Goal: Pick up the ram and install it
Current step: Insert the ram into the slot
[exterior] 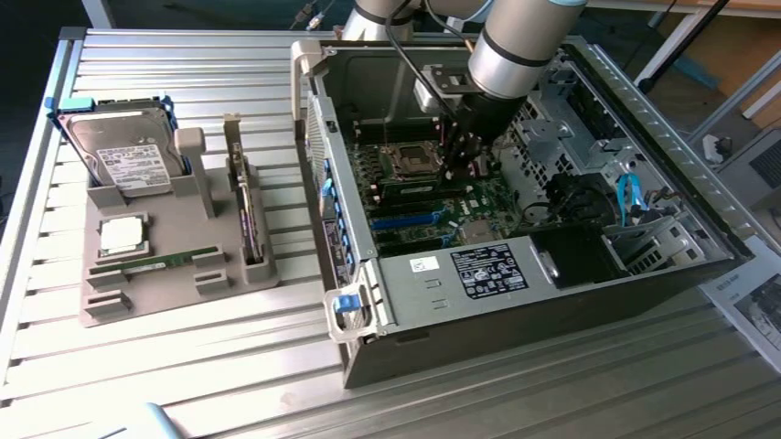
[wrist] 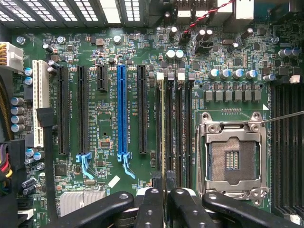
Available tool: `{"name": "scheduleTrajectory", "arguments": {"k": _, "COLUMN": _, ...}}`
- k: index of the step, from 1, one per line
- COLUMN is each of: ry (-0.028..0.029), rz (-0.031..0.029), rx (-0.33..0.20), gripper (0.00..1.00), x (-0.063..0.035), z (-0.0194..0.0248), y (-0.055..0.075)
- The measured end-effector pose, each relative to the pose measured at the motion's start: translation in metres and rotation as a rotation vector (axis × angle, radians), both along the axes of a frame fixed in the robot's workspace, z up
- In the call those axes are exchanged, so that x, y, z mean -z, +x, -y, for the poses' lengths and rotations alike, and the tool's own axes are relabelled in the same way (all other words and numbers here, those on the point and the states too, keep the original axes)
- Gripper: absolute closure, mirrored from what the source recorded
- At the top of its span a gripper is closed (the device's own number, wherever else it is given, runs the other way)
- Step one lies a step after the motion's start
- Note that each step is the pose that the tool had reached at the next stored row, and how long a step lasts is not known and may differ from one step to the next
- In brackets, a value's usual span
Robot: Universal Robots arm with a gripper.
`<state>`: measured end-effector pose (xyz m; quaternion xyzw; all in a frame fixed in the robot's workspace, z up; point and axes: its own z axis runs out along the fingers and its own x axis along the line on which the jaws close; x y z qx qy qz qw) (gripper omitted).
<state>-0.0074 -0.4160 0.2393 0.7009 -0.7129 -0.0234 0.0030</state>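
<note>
The gripper [wrist: 164, 202] pinches the ram [wrist: 163, 133] edge-on among the memory slots [wrist: 183, 133] near the processor socket [wrist: 232, 159]

Here's the open computer case [exterior: 488, 352], lying on the slatted metal surface [exterior: 183, 384] with its motherboard [wrist: 109, 137] facing up. The CPU socket [wrist: 232, 159] shows bare contacts inside its metal frame. One blue expansion slot [wrist: 122, 109] stands among black ones. Over on the exterior view's left, a grey holder [exterior: 171, 297] carries a tilted hard drive [exterior: 128, 155] and a square silver processor [exterior: 123, 235].
</note>
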Motion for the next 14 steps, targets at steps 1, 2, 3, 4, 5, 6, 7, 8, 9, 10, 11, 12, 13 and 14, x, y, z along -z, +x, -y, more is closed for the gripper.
{"name": "scheduleTrajectory", "arguments": {"k": 1, "ry": 0.0000, "rz": 0.0000, "rx": 0.000, "gripper": 0.88, "x": 0.0000, "z": 0.0000, "y": 0.0000}}
{"name": "scheduleTrajectory", "arguments": {"k": 2, "ry": 0.0000, "rz": 0.0000, "rx": 0.000, "gripper": 0.88, "x": 0.0000, "z": 0.0000, "y": 0.0000}}
{"name": "scheduleTrajectory", "arguments": {"k": 3, "ry": 0.0000, "rz": 0.0000, "rx": 0.000, "gripper": 0.88, "x": 0.0000, "z": 0.0000, "y": 0.0000}}
{"name": "scheduleTrajectory", "arguments": {"k": 4, "ry": 0.0000, "rz": 0.0000, "rx": 0.000, "gripper": 0.88, "x": 0.0000, "z": 0.0000, "y": 0.0000}}
{"name": "scheduleTrajectory", "arguments": {"k": 5, "ry": 0.0000, "rz": 0.0000, "rx": 0.000, "gripper": 0.88, "x": 0.0001, "z": 0.0000, "y": 0.0000}}
{"name": "scheduleTrajectory", "arguments": {"k": 6, "ry": 0.0001, "rz": 0.0000, "rx": 0.000, "gripper": 0.88, "x": 0.0004, "z": 0.0000, "y": 0.0000}}
{"name": "scheduleTrajectory", "arguments": {"k": 7, "ry": 0.0003, "rz": 0.0001, "rx": 0.000, "gripper": 0.88, "x": 0.0007, "z": 0.0000, "y": 0.0000}}
{"name": "scheduleTrajectory", "arguments": {"k": 8, "ry": 0.0002, "rz": 0.0001, "rx": 0.000, "gripper": 0.88, "x": 0.0011, "z": 0.0000, "y": 0.0000}}
{"name": "scheduleTrajectory", "arguments": {"k": 9, "ry": 0.0001, "rz": 0.0000, "rx": 0.000, "gripper": 0.88, "x": 0.0017, "z": 0.0000, "y": 0.0000}}
{"name": "scheduleTrajectory", "arguments": {"k": 10, "ry": 0.0000, "rz": 0.0000, "rx": 0.000, "gripper": 0.88, "x": 0.0024, "z": 0.0000, "y": 0.0000}}
{"name": "scheduleTrajectory", "arguments": {"k": 11, "ry": 0.0000, "rz": 0.0000, "rx": 0.000, "gripper": 0.88, "x": 0.0031, "z": 0.0000, "y": 0.0000}}
{"name": "scheduleTrajectory", "arguments": {"k": 12, "ry": 0.0001, "rz": 0.0000, "rx": 0.000, "gripper": 0.88, "x": 0.0042, "z": 0.0000, "y": 0.0000}}
{"name": "scheduleTrajectory", "arguments": {"k": 13, "ry": 0.0000, "rz": 0.0000, "rx": 0.000, "gripper": 0.88, "x": 0.0053, "z": 0.0000, "y": 0.0000}}
{"name": "scheduleTrajectory", "arguments": {"k": 14, "ry": 0.0000, "rz": 0.0000, "rx": 0.000, "gripper": 0.88, "x": 0.0063, "z": 0.0000, "y": 0.0000}}
